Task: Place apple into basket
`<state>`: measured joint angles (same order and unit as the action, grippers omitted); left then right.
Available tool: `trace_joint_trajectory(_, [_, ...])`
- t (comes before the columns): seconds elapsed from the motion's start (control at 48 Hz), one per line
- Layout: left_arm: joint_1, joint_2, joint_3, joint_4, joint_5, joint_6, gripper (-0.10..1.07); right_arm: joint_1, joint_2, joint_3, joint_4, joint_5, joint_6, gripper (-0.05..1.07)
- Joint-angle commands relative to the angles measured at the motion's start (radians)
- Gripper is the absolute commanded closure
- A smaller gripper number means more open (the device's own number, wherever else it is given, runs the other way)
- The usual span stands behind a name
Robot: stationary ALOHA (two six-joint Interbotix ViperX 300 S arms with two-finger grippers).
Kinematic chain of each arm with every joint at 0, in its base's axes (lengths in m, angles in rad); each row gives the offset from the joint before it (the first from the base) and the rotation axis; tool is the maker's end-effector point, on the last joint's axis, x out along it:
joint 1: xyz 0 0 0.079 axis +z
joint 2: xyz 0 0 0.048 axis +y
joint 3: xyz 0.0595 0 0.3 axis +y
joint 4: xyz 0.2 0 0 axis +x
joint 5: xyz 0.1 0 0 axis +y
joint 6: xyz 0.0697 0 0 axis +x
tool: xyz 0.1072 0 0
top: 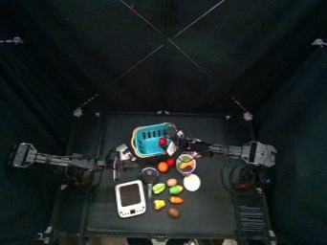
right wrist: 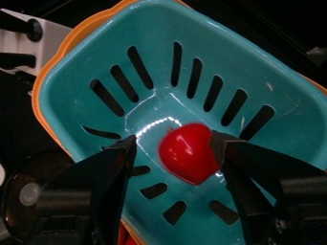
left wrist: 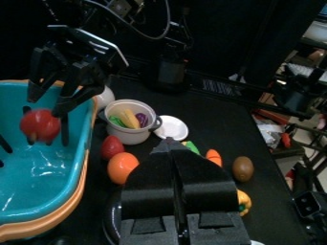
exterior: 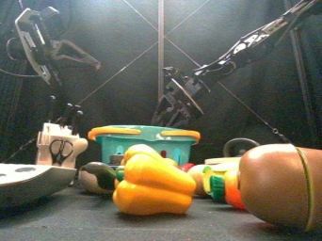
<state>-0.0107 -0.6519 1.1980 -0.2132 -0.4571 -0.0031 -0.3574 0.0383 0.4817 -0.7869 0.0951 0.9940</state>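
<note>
**Two jaws, one apple, let go over the basket floor**

Right pincer (right wrist: 179, 167): jaws open, the apple (right wrist: 186, 153) let go, with the fruit low inside the basket (right wrist: 115, 57) and its slotted teal wall just behind. From the left wrist view, the apple (left wrist: 38, 124) drops free below the black jaws above the basket's interior; whether it touches the floor cannot be told. Left pincer (left wrist: 177, 158): jaws together, resting beside the basket over the counter (left wrist: 217, 115), near a small bowl (left wrist: 128, 115) and scattered toy fruit.

Recommended execution: rise vertically, clear of the basket rim and handle.
</note>
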Motion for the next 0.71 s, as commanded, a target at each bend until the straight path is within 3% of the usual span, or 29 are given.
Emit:
trace_joint_trajectory(0.0, [0.002,0.0,-0.015,-0.002,-0.005,-0.002,0.97,-0.003,-0.017,-0.012,-0.003,-0.006,-0.002,0.09])
trace_joint_trajectory(0.688, [0.002,0.002,-0.014,-0.002,-0.005,-0.002,0.97,0.002,-0.017,-0.018,-0.017,0.06,-0.003,0.09])
